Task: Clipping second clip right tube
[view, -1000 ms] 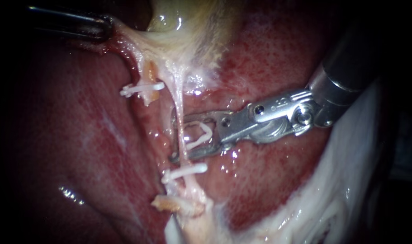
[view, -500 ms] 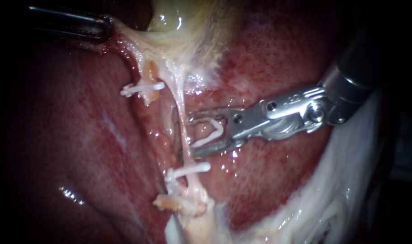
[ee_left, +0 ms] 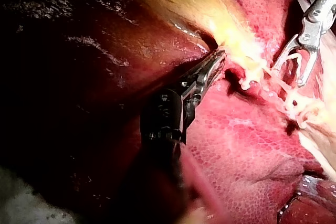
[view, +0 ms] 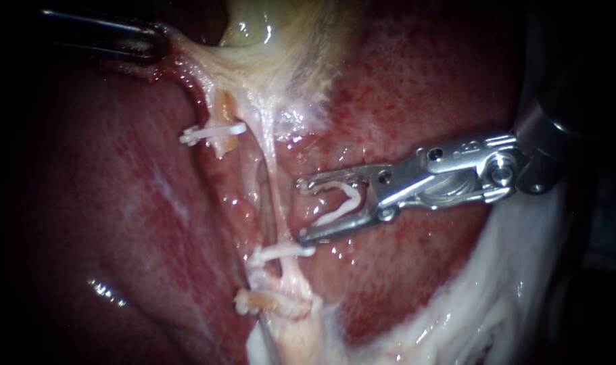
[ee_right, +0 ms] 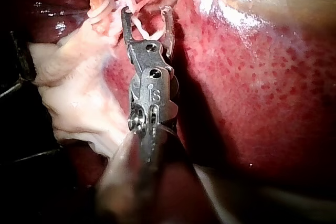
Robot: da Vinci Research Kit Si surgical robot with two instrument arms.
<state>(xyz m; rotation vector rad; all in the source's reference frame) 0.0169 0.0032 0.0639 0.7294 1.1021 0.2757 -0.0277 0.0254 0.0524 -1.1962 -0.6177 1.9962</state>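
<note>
The right tube [view: 272, 176] runs as a thin pale strand from the gallbladder [view: 274, 34] down to a white clip [view: 284, 253] closed across its lower end. My right instrument [view: 301, 211] lies just right of this tube, its tips clear of it. Its jaws stand wide and hold a bent white clip [view: 341, 203] between them, also seen in the right wrist view [ee_right: 147, 11]. Another white clip [view: 213, 132] sits on the left tube. My left instrument [view: 160, 39] is shut on gallbladder tissue at upper left, as the left wrist view [ee_left: 219, 56] shows.
Red, wet liver [view: 422, 88] surrounds the tubes on both sides. Pale fatty tissue [view: 497, 304] spreads across the lower right under the right instrument's shaft. A frayed yellowish stump [view: 267, 301] lies below the lower clip.
My right instrument has drawn back to the right with its clip still held. The right tube crossed in front of its jaws before and now stands outside the tips. The left instrument has held still.
</note>
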